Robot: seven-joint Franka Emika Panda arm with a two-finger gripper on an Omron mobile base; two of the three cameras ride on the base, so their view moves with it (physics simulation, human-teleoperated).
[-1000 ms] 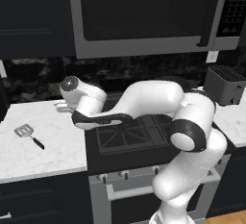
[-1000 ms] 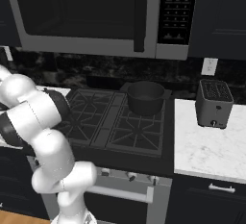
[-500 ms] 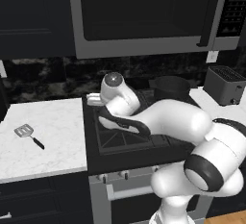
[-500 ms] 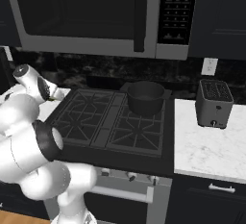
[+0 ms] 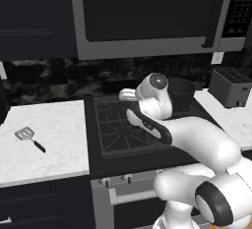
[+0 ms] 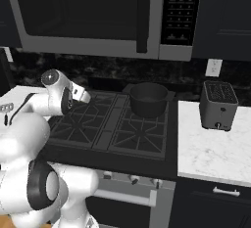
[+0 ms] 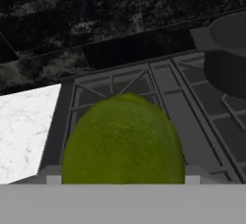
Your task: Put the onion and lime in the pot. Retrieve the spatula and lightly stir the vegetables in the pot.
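Observation:
The lime (image 7: 123,141), a yellow-green ball, sits close up between my fingertips in the hand view, so my gripper (image 7: 123,176) is shut on it. From the left base view the gripper (image 5: 127,95) hovers over the back left of the stove, left of the dark pot (image 5: 181,91). The right base view puts the gripper (image 6: 83,95) a burner's width left of the pot (image 6: 148,99). The pot's rim (image 7: 228,35) lies at the hand view's right edge. The spatula (image 5: 29,138) lies flat on the left counter. The onion is out of view.
A boxy dark toaster (image 6: 218,104) stands on the right counter (image 6: 211,148). The microwave (image 5: 147,16) hangs low over the stove grates (image 6: 112,126). White counter (image 5: 44,139) lies left of the stove.
My arm has swung right, from above the left counter to over the stove's back left burner, nearer the pot. The spatula and pot have stayed put.

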